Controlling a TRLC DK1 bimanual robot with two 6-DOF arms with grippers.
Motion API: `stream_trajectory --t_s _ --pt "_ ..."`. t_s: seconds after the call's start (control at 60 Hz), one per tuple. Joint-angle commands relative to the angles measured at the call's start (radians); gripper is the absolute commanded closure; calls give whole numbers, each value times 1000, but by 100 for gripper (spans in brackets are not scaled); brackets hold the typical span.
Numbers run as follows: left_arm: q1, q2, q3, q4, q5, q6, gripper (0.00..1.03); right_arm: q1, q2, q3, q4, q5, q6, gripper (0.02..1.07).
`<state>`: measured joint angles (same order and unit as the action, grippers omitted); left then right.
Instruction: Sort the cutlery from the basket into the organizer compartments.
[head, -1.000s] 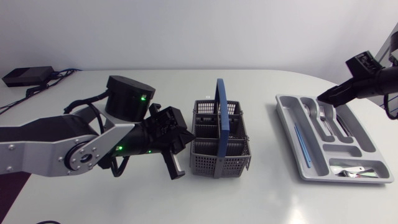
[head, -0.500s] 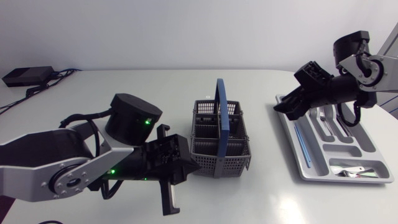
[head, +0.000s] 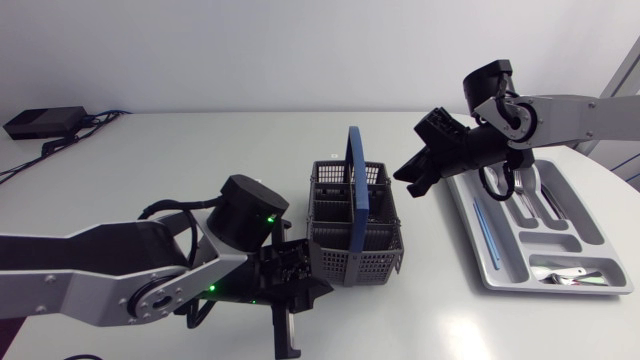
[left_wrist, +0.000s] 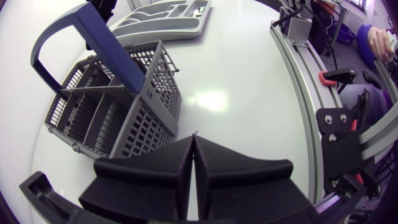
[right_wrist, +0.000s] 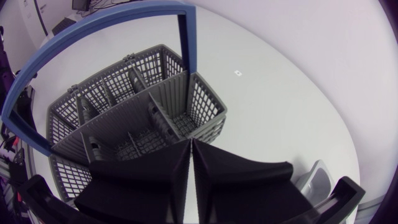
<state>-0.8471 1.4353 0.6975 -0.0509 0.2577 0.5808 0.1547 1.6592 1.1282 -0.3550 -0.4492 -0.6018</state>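
My left jaws are pressed together on nothing, low over the tabletop (left_wrist: 249, 93), with the basket (left_wrist: 118, 109) just ahead and to one side. My right jaws, likewise closed and empty, hang with the basket ahead and below. The organizer (left_wrist: 158, 18) lies behind them.

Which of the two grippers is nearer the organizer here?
The right gripper, hanging between the basket and the organizer. The left gripper is on the basket's other side, farther from the organizer.
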Motion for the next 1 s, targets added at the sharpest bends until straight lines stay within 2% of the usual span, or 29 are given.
stream_trajectory --t_s 0.0,0.35,0.65,0.783,0.983 --pt "25 40 10 25 6 24 100 25 17 -1 -2 -6 20 100" --pt "161 56 5 59 6 53 100 141 -93 -163 -90 -9 -9 101" --pt "244 86 -1 166 8 42 100 252 -136 -215 -174 -9 -15 101" --pt "287 111 11 181 8 39 100 243 -219 -202 -159 -8 28 101" --pt "279 47 -26 180 11 36 100 120 -323 -197 -65 27 69 101"
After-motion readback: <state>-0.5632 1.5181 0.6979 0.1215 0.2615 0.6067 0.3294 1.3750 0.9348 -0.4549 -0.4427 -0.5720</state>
